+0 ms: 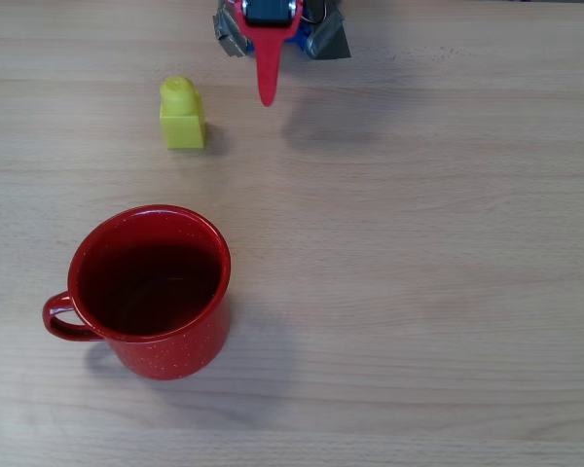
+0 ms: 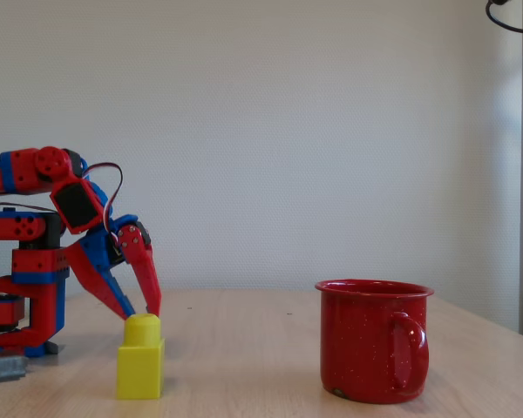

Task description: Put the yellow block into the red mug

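The yellow block (image 1: 182, 117) stands upright on the wooden table, its stud on top; in the fixed view the yellow block (image 2: 140, 366) is at the left. My red gripper (image 1: 266, 92) hovers just right of the block in the overhead view, apart from it. In the fixed view the gripper (image 2: 140, 306) points down behind the block's top, fingers slightly spread, open with nothing between them. The red mug (image 1: 175, 355) stands upright nearer the front, handle to the left, nothing visible inside. In the fixed view the red mug (image 2: 370, 344) is at the right.
The arm's red and blue base (image 2: 26, 287) sits at the left of the fixed view, at the top edge of the overhead view. A wooden table (image 1: 428, 272) stretches bare to the right. A plain wall stands behind.
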